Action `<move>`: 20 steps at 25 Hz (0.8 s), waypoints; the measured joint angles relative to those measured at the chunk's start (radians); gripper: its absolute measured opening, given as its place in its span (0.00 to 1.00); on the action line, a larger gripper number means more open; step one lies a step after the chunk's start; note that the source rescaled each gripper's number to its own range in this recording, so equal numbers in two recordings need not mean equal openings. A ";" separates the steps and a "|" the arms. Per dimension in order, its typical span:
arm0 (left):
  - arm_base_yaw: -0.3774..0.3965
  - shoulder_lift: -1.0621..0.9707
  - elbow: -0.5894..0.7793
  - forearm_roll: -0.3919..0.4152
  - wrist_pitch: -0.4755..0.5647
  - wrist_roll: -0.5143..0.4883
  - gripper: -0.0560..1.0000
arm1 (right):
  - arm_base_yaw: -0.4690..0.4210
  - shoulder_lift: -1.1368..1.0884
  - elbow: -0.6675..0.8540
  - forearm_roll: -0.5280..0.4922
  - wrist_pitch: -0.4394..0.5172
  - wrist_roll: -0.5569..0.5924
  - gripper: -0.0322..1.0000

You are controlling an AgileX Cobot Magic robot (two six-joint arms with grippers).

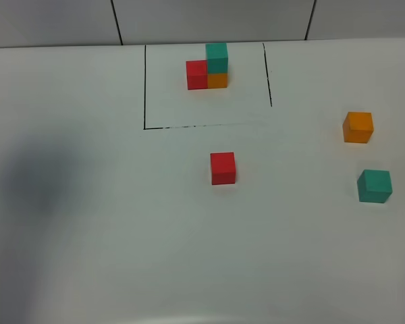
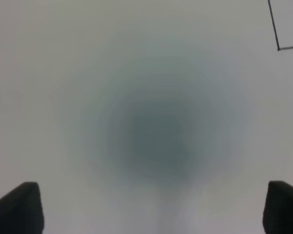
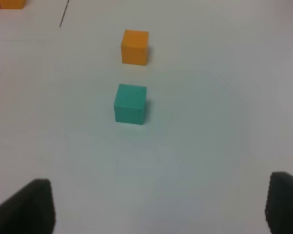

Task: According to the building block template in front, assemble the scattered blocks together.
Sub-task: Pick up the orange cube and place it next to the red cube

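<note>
Two grippers spread wide and empty: left gripper (image 2: 151,209), right gripper (image 3: 154,207). Three loose blocks on the white table (image 1: 121,236): green block (image 1: 374,185) nearest at right, red block (image 1: 223,167) central, orange block (image 1: 358,127) beyond the green. Farthest, the template stack (image 1: 207,66) stands inside the black outline (image 1: 144,88).

White table (image 1: 121,270), evenly lit, fills the view, w/ a soft grey shadow (image 1: 40,182) pooled on its left side. A thin black outline (image 1: 144,88) marks a box nr the far edge. Behind it, a pale panelled wall (image 1: 209,20) w/ dark seams (image 1: 117,21).
</note>
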 joint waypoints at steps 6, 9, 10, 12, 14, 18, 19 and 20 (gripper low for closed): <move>0.000 -0.255 0.217 -0.015 -0.034 -0.033 0.95 | 0.000 0.000 0.000 0.000 0.000 0.000 0.76; 0.000 -0.398 0.314 -0.022 -0.072 -0.034 0.95 | 0.000 0.000 0.000 0.000 0.000 0.000 0.76; 0.000 -0.449 0.346 -0.025 -0.083 -0.034 0.95 | 0.000 0.000 0.000 0.000 0.000 0.000 0.76; 0.000 -0.550 0.406 -0.033 -0.104 -0.034 0.95 | 0.000 0.000 0.000 0.000 0.000 0.000 0.76; 0.000 -0.644 0.459 -0.043 -0.123 -0.034 0.95 | 0.000 0.000 0.000 0.000 0.000 0.000 0.76; 0.000 -0.817 0.555 -0.079 -0.122 -0.032 0.95 | 0.000 0.000 0.000 0.000 0.000 0.000 0.76; 0.000 -0.853 0.578 -0.083 -0.113 -0.032 0.95 | 0.000 0.000 0.000 0.000 0.000 0.000 0.76; 0.000 -0.882 0.597 -0.087 -0.100 -0.031 0.95 | 0.000 0.000 0.000 0.000 0.000 0.000 0.76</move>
